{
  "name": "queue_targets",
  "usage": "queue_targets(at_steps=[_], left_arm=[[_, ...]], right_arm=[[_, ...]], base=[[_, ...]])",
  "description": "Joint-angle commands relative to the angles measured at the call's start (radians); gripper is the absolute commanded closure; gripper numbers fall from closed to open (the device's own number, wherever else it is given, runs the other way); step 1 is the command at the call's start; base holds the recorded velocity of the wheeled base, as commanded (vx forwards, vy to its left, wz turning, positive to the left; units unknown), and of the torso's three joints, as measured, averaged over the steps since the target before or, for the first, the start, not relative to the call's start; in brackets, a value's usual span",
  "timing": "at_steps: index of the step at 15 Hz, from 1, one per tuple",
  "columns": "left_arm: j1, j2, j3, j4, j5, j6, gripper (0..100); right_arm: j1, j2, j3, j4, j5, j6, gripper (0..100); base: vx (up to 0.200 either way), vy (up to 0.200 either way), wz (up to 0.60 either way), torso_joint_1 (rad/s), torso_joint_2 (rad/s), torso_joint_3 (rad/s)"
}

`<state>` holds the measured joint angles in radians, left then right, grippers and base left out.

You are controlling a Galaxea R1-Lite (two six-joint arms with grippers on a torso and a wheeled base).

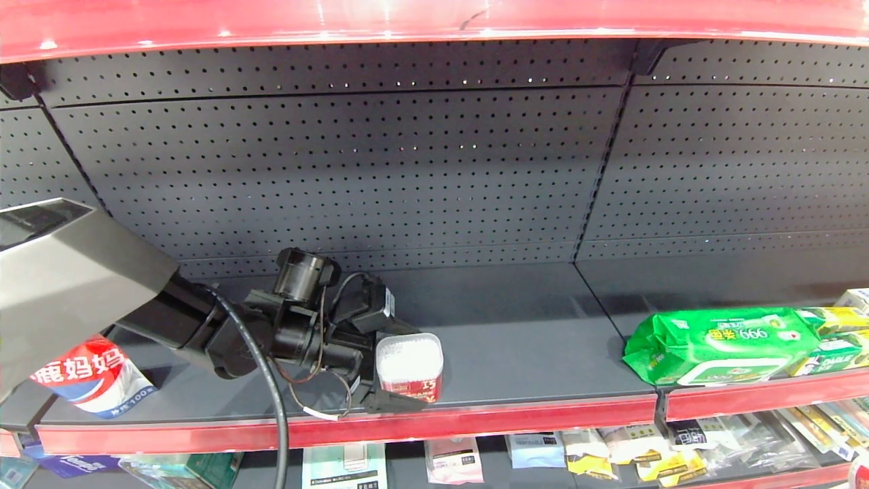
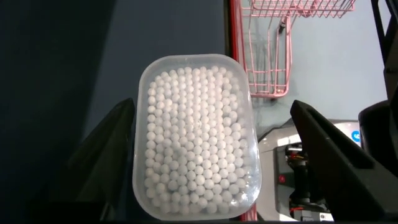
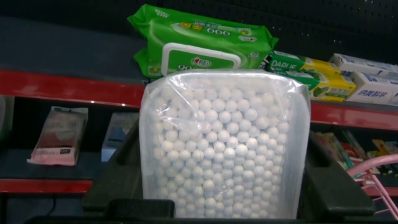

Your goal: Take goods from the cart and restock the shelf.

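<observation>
While the left pincer (image 1: 406, 368) sat released around it, a clear tub of cotton swabs (image 1: 409, 354) stood upright on the grey shelf (image 1: 529, 339), close to the red front lip. In the left wrist view one finger lay just beside the tub's wall and the other stood apart from it, with a gap showing between them. A pink cart (image 2: 267, 43) stood on the floor beyond the shelf's edge.

The right pincer (image 3: 224, 186) was clenched on a second tub (image 3: 224, 143) of the same white-tipped swabs. This one was wrapped in clear film, with a dark finger pressed against each side, and it was held up in front of the shelving.

A green pack of wipes (image 1: 719, 343) lay on the neighbouring section of the shelf, well apart from the first tub, with smaller boxes (image 1: 831, 339) just beside it. At the far left end sat a red, white and blue bag (image 1: 91, 380) — partly hidden by the left arm.
</observation>
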<state>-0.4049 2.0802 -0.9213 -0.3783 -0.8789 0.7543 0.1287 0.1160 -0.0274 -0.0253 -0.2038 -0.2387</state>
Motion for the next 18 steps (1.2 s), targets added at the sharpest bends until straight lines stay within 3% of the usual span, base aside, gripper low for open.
queue_targets(at_steps=[1,7,10,14,18], left_arm=[[0.0,0.0,0.004,-0.001,-0.002,-0.001,0],[0.005,0.001,-0.001,-0.014,-0.002,-0.009,0],[0.034,-0.028,0.009,-0.045,-0.002,-0.01,0],[0.032,-0.094,0.027,-0.045,-0.003,-0.064,0],[0.032,-0.138,0.021,-0.05,-0.002,-0.075,0]], right_arm=[[0.0,0.002,0.0,-0.001,0.0,0.001,100],[0.0,0.002,0.0,-0.001,0.0,0.001,100],[0.002,0.013,0.0,-0.001,0.001,0.001,100],[0.002,0.024,0.0,-0.001,0.001,0.002,100],[0.002,0.031,0.0,-0.001,0.001,0.002,100]], base=[[0.0,0.0,0.0,0.0,0.0,0.0],[0.0,0.0,0.0,0.0,0.0,0.0],[0.0,0.0,0.0,0.0,0.0,0.0],[0.0,0.0,0.0,0.0,0.0,0.0],[0.0,0.0,0.0,0.0,0.0,0.0]])
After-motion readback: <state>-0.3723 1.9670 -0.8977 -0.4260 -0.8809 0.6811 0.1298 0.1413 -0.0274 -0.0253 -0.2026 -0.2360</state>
